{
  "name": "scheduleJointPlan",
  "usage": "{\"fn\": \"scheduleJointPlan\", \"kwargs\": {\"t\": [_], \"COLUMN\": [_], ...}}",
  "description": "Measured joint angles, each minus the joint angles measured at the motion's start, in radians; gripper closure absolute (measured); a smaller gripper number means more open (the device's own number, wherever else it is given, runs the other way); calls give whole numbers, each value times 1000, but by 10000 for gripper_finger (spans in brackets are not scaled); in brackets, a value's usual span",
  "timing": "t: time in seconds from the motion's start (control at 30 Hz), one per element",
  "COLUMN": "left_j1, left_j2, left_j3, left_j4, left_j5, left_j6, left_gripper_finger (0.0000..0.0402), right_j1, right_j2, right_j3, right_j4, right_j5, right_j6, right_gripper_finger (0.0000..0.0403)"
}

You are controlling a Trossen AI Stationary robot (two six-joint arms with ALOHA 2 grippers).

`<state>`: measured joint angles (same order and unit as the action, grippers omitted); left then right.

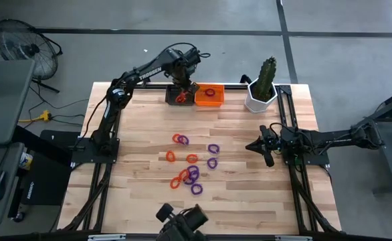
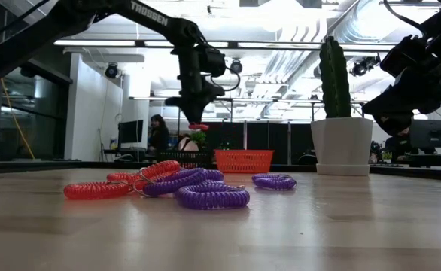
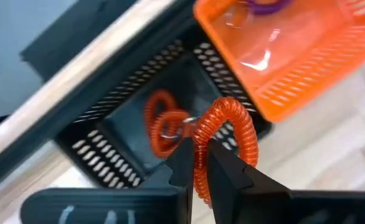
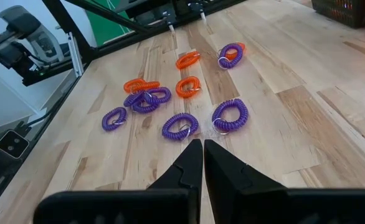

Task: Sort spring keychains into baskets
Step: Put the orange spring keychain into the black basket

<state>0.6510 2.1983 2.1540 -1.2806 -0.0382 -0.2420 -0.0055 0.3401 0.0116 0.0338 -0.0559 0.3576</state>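
**Orange coil over the black basket**

While my left fingers (image 3: 198, 163) pinch an orange spring keychain (image 3: 223, 140) tight, I hang above the black basket (image 3: 117, 140), which already has an orange coil (image 3: 161, 121) lying in it. The orange basket (image 1: 209, 95) sits touching it on one side, with a purple keychain (image 3: 263, 6) inside. To do this well, I judge I should stay centred over the black mesh floor, drop low, and open fully so the springy loop does not bounce over the wall. My right fingers (image 4: 198, 163), closed on nothing, wait above the tabletop (image 4: 307, 112) near the loose orange and purple keychains (image 4: 176, 93).
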Motion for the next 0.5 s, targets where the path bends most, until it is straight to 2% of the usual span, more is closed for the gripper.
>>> {"fn": "scheduleJointPlan", "kwargs": {"t": [0.1, 0.27, 0.5], "left_j1": [-3, -3, -3], "left_j2": [0, 0, -2], "left_j3": [0, 0, -44], "left_j4": [-13, -19, -18], "left_j5": [-48, -61, -178], "left_j6": [-23, -25, -11], "left_gripper_finger": [376, 376, 375], "right_j1": [0, 0, 0], "right_j2": [0, 0, 0], "right_j3": [0, 0, 0], "right_j4": [0, 0, 0], "right_j5": [0, 0, 0], "right_j6": [0, 0, 0], "right_gripper_finger": [391, 391, 391]}}
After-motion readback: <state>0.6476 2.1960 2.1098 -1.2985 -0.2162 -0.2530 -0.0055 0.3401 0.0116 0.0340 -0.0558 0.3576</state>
